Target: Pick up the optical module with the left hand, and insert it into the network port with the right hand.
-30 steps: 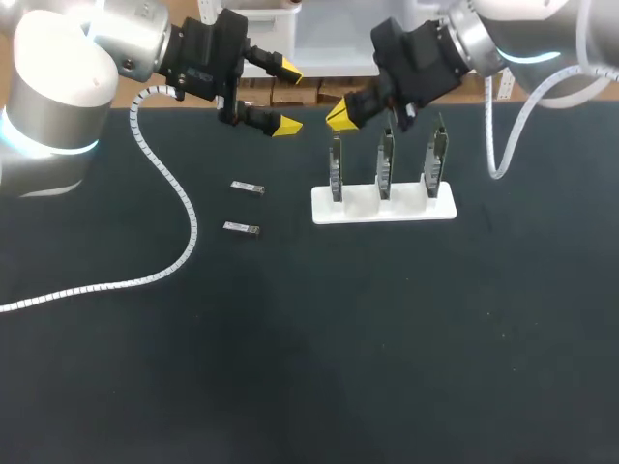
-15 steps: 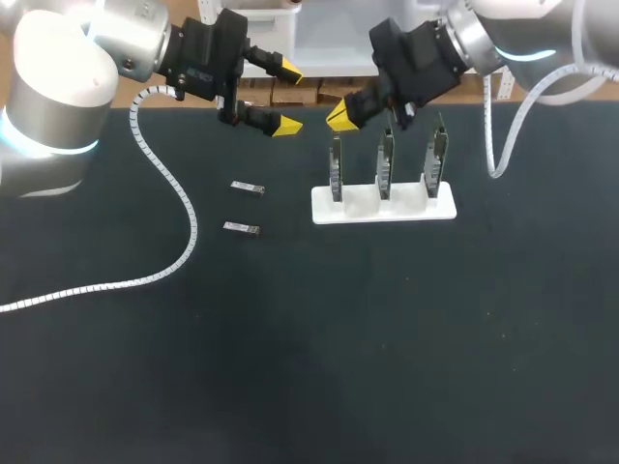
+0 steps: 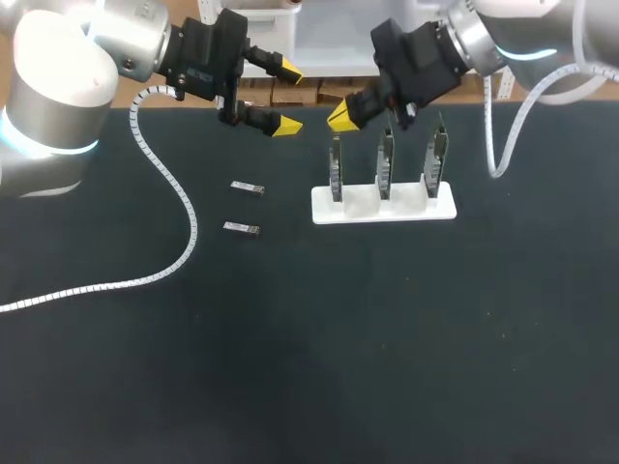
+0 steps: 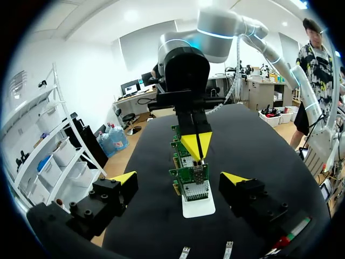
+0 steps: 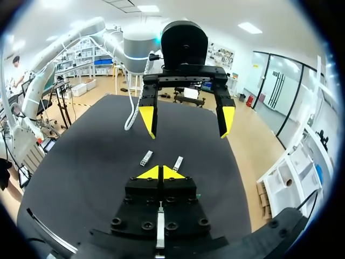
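- The left jaws are held wide open above the far edge of the black counter (image 3: pixel 387 338), with nothing between the yellow tips (image 3: pixel 287 124).
- The right jaws are pressed shut, tip against tip. They appear to be empty, though the tips are seen too tightly for certainty.
- One optical module (image 3: pixel 248 188) lies flat on the counter and a second module (image 3: pixel 241 228) lies just nearer the camera. The two are apart from each other and touched by neither arm.
- Both modules are seen below the left jaws, to the left of a white stand (image 3: pixel 383 205).
- Three circuit boards (image 3: pixel 385 162) are held upright in a row on the stand. The closed right jaws hang just above the end board (image 3: pixel 336 166) nearest the modules.
- A white coiled cable (image 3: pixel 184 208) is trailed across the counter from the left arm (image 3: pixel 58 87).
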